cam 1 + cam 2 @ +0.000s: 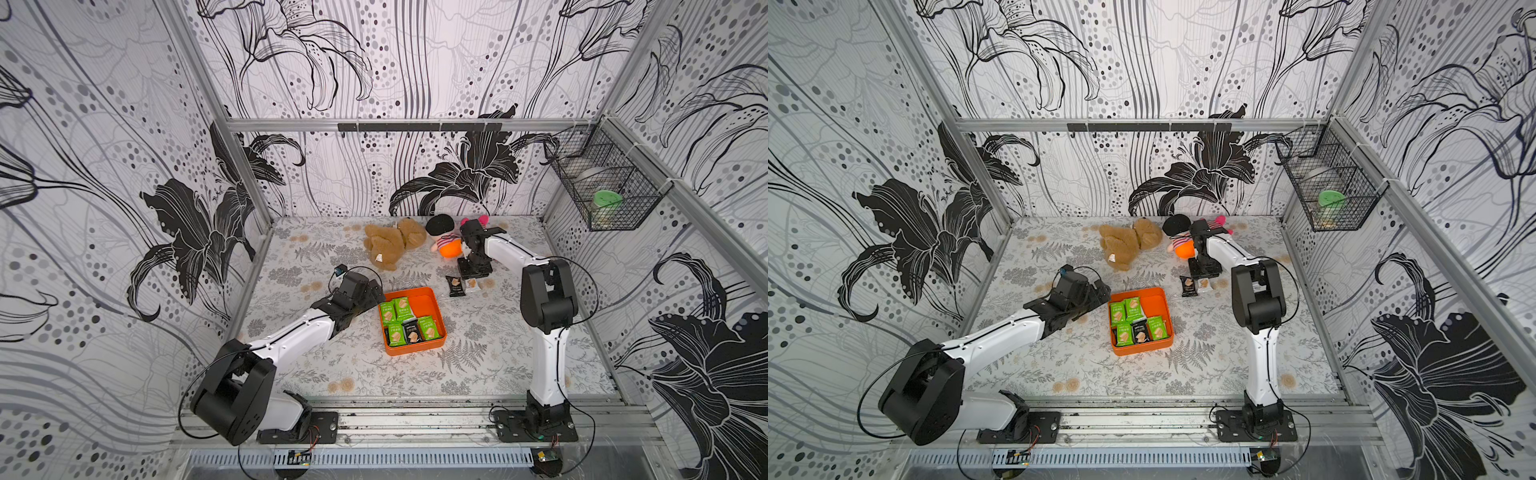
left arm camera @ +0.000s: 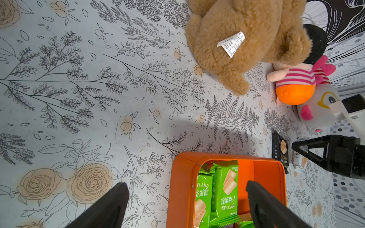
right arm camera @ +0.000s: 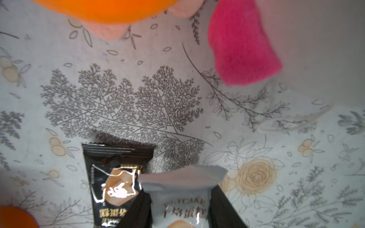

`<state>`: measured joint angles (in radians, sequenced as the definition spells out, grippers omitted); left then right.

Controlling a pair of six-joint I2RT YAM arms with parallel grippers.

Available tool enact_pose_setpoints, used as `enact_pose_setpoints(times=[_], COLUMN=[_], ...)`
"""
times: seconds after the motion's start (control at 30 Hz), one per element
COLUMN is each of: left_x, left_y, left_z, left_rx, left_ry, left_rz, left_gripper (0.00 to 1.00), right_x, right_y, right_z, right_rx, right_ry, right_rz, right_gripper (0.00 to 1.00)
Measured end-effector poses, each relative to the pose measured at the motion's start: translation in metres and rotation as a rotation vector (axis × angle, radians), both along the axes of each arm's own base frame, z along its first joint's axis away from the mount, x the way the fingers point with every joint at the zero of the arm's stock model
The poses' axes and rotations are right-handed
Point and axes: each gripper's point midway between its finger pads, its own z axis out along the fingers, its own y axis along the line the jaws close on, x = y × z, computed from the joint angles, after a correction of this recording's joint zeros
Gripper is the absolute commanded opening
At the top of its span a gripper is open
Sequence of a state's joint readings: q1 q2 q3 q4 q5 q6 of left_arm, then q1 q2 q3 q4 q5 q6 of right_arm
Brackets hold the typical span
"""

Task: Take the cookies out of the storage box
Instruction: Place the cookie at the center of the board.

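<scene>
while the left gripper (image 2: 186,186) hangs with its black jaws spread wide, straddling one wall of the shallow square orange storage box with rounded corners (image 1: 426,302) at its far left corner, the right gripper (image 3: 179,199) is clamped on a white sealed cookie packet (image 3: 181,187) beyond the box's far right corner, just beside a black foil packet (image 3: 112,177) lying on the leaf-printed table (image 1: 332,365). four green foil packets (image 1: 402,308) and a second black packet (image 1: 412,332) lie in the box. a brown plush bear (image 1: 390,245) sits farther back.
</scene>
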<state>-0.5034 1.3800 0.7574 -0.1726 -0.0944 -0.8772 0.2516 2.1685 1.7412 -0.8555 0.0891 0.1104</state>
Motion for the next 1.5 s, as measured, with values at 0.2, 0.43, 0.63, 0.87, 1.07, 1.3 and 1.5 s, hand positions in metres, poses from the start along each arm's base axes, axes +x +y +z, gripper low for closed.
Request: enact_pose_setpoints(times=[0.2, 0.43, 0.63, 0.87, 1.07, 1.3, 1.5], left_x=[0.0, 0.0, -0.001, -0.005, -0.008, -0.01, -0.01], left_y=[0.001, 0.002, 0.004, 0.007, 0.007, 0.002, -0.005], left_z=[0.0, 0.0, 0.007, 0.013, 0.01, 0.007, 0.001], left_rx=[0.003, 0.007, 0.003, -0.003, -0.004, -0.023, -0.039], left_ry=[-0.003, -0.004, -0.021, -0.038, -0.032, -0.019, 0.0], left_rz=[0.004, 0.008, 0.013, 0.016, 0.012, -0.014, -0.039], left_gripper=[0.97, 0.97, 0.97, 0.97, 0.97, 0.97, 0.97], right_x=[0.003, 0.004, 0.003, 0.004, 0.003, -0.016, -0.058], right_y=[-0.008, -0.007, -0.005, -0.004, -0.003, -0.001, 0.024], right_z=[-0.001, -0.007, -0.012, -0.012, 0.007, 0.064, 0.084], right_rx=[-0.003, -0.002, 0.011, 0.016, 0.03, 0.096, 0.158], right_ry=[-0.001, 0.005, 0.016, 0.013, -0.015, -0.097, -0.096], right_rz=[-0.009, 0.0, 0.003, 0.002, -0.016, -0.046, -0.028], right_gripper=[0.38, 0.4, 0.48, 0.6, 0.59, 0.59, 0.59])
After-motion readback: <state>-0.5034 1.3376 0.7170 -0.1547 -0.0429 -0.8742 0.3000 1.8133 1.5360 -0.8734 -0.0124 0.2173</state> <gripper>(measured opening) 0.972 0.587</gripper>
